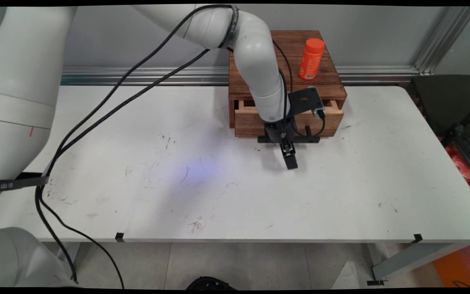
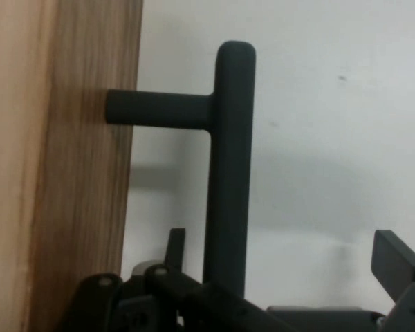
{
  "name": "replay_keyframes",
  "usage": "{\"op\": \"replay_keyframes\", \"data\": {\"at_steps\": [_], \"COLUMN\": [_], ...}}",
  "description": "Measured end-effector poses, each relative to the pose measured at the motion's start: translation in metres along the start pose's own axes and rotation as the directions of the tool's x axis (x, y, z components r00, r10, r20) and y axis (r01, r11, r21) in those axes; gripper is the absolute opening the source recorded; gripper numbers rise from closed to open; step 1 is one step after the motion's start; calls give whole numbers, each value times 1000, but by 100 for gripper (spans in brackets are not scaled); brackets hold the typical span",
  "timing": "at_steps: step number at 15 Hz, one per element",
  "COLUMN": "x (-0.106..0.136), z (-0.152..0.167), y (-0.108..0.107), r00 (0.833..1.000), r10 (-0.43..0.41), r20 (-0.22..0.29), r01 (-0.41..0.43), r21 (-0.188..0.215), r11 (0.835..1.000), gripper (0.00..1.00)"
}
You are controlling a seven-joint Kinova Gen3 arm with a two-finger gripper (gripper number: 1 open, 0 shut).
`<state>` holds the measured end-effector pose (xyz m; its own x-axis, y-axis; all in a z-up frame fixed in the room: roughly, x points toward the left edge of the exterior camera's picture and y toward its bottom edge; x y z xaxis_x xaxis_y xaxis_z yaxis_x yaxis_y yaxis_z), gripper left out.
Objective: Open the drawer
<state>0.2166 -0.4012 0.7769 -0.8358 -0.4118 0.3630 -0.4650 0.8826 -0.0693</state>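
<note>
Gripper [image 1: 290, 157] w/ jaws spread apart, 1 finger [image 2: 174, 247] each side of black handle [image 2: 229, 166] on wooden drawer [image 1: 288, 120], positioned to straddle the bar. Drawer sits slightly out of box [image 1: 259, 77]; orange bottle [image 1: 311, 58] stands atop box.

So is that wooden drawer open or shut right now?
Slightly open. The drawer front stands forward of the wooden box, with a gap showing its inside behind it. The gripper is at its black handle.
</note>
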Motion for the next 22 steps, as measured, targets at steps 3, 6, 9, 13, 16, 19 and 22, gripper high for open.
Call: {"op": "replay_keyframes", "data": {"at_steps": [3,6,9,13,16,19,22], "x": [-3,-6,-9,-12,-14,-15,-16], "z": [-5,-9,-14,-19,-23,-27,-30], "y": [16,32,47,67,84,98,112], "r00": [1000,1000,999,999,998,998,998], "r10": [13,27,38,48,55,59,59], "r20": [4,8,11,15,15,12,9], "r01": [-13,-27,-38,-46,-54,-58,-58], "r21": [-22,-43,-61,-81,-97,-107,-113], "r11": [1000,999,997,996,994,993,992], "gripper": [100,100,100,100,100,100,100]}}
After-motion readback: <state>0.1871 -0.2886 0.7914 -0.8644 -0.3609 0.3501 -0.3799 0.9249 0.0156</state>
